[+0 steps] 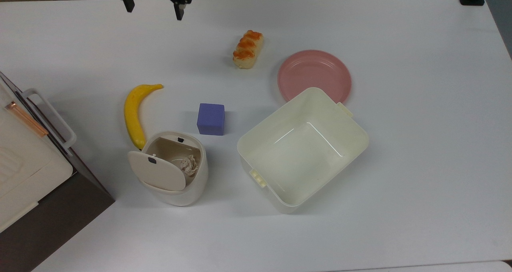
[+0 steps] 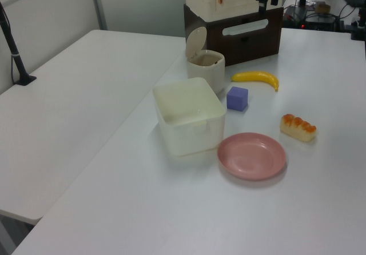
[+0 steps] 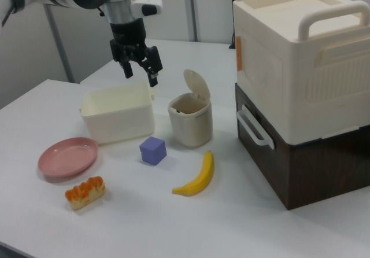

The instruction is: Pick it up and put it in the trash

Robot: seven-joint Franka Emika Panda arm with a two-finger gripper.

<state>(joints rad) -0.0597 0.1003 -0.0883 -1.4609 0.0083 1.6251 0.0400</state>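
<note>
I see the crumpled paper ball [image 1: 189,165] lying inside the trash bin [image 1: 196,184], against the beige wall on the top view's right side of the opening. The bin's oval lid [image 1: 157,170] stands hinged open, tipped toward the top view's left. My hand [image 1: 153,7] hangs high above the worktop [image 1: 420,164] at the top view's upper edge, well apart from the bin; its fingers [image 3: 152,77] are spread wide with nothing between them.

Around the bin, the yellow banana [image 1: 134,114] lies just beside it on the far side in the top view, its lower tip almost at the bin's rim. The purple cube [image 1: 211,119] sits near the bin toward the top view's upper right, apart from it. The square cream tub [image 1: 352,122] stands to the top view's right of the bin with a strip of bare worktop between them, and the pink plate [image 1: 314,74] lies just behind the tub, its near rim hidden by the tub's corner. The orange-topped bread loaf [image 1: 248,49] lies alone, farther up. In the right view, a tall cream case [image 3: 300,61] stacked on a dark brown box [image 3: 324,159] walls off the right view's right side, close to the bin and banana.

The top view's right quarter of the worktop is bare out to its edge, as is the near strip along the bottom. In the left view a second white table [image 2: 68,100] joins on the left view's left.
</note>
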